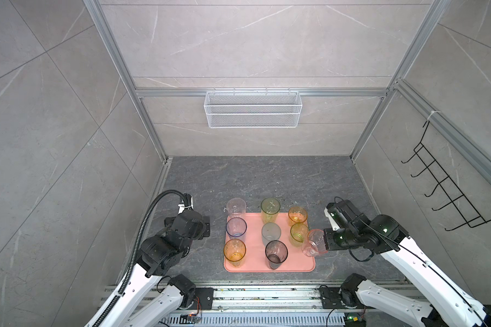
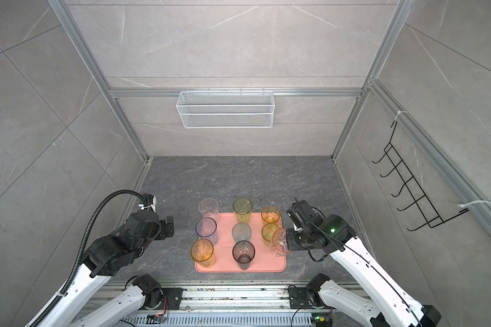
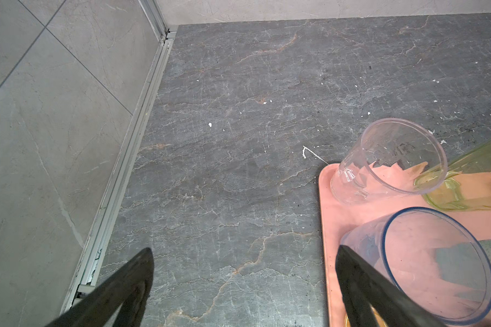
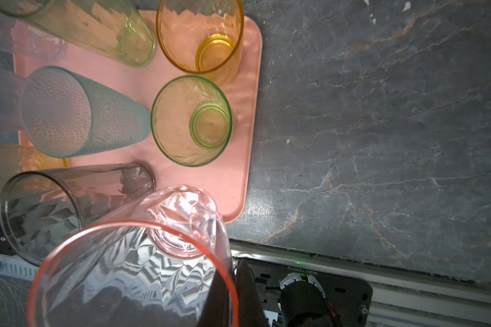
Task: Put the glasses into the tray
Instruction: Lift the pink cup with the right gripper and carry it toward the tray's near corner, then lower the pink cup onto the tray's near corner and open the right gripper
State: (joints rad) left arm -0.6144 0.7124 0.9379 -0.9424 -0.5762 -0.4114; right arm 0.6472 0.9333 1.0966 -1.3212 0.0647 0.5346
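8 glasses stand upright on the tray (image 1: 298, 264), which lies on the dark stone table (image 1: 267, 175) near its front edge.

Along the tray's left edge, from back corner to front corner, you have the clear glass (image 1: 236, 207), the blue-rimmed glass (image 1: 236, 227) and the tall amber glass (image 1: 234, 251). Down the middle you see the tall green glass (image 1: 270, 210) at the back edge, the teal-grey glass (image 1: 271, 232) in the centre and the smoky black glass (image 1: 276, 252) toward the front edge. Along the right edge stand the short amber glass (image 1: 297, 215) at the back corner and the short green glass (image 1: 299, 234) just in front of it.

Your right gripper (image 1: 323, 245) is clamped on the pink glass (image 1: 312, 243). In the right wrist view 1 finger sits inside the rim and the other finger (image 4: 247, 286) outside it, pinching the wall. This 9th glass is tilted, with its mouth toward the gripper and its base toward the tray's front-right corner, just beside the short green glass. You cannot tell whether its base touches the tray.

Your left gripper (image 3: 244, 251) holds nothing. Its jaws are spread wide over bare table, just off the tray's left edge, near the blue-rimmed glass but apart from it.
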